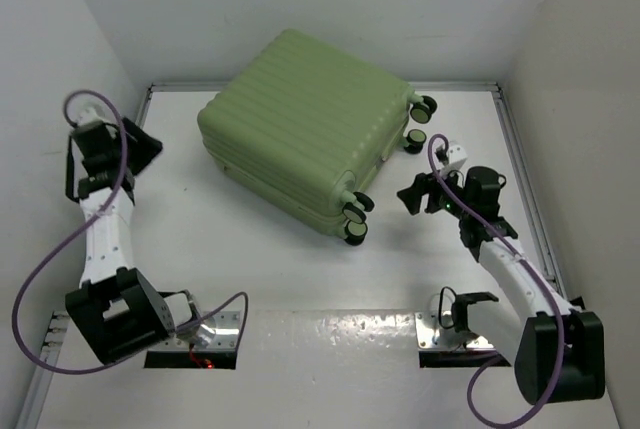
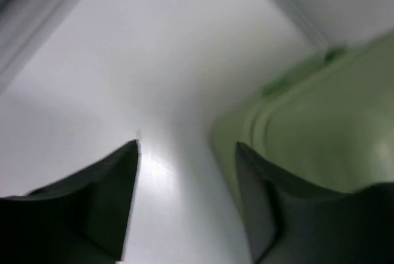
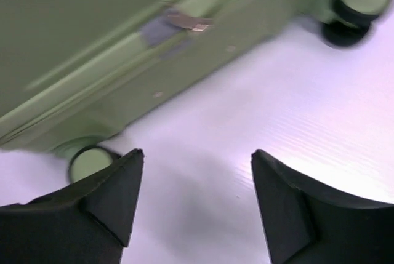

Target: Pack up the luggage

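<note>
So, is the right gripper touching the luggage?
Apart. The right wrist view shows the right gripper, jaws open, with a strip of bare table between its fingertips and the luggage.

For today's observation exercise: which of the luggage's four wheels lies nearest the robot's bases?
The wheel lowest in the top view, at the luggage's near corner; the other three sit farther back.
</note>
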Action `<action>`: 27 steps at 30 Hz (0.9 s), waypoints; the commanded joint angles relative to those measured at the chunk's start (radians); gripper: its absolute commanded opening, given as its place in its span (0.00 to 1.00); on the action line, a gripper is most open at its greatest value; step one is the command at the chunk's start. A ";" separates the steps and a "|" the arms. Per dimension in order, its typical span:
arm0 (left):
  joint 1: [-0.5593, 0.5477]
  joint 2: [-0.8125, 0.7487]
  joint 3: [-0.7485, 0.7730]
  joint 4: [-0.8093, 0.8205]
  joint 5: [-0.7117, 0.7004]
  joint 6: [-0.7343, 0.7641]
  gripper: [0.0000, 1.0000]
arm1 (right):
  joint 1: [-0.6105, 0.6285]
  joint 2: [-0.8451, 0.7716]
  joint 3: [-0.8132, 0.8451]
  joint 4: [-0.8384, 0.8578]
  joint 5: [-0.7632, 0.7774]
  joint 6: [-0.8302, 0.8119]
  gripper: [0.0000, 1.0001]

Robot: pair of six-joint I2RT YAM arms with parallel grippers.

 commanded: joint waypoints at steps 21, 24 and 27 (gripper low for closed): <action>-0.327 0.643 0.234 0.169 0.073 -0.151 0.62 | -0.323 1.092 0.947 0.173 -0.036 0.326 0.63; -0.318 0.709 0.311 0.197 0.059 -0.142 0.70 | -0.272 1.222 1.092 0.147 -0.044 0.384 0.63; -0.318 0.730 0.350 0.197 0.059 -0.113 0.82 | -0.226 1.306 1.132 0.116 -0.043 0.430 0.63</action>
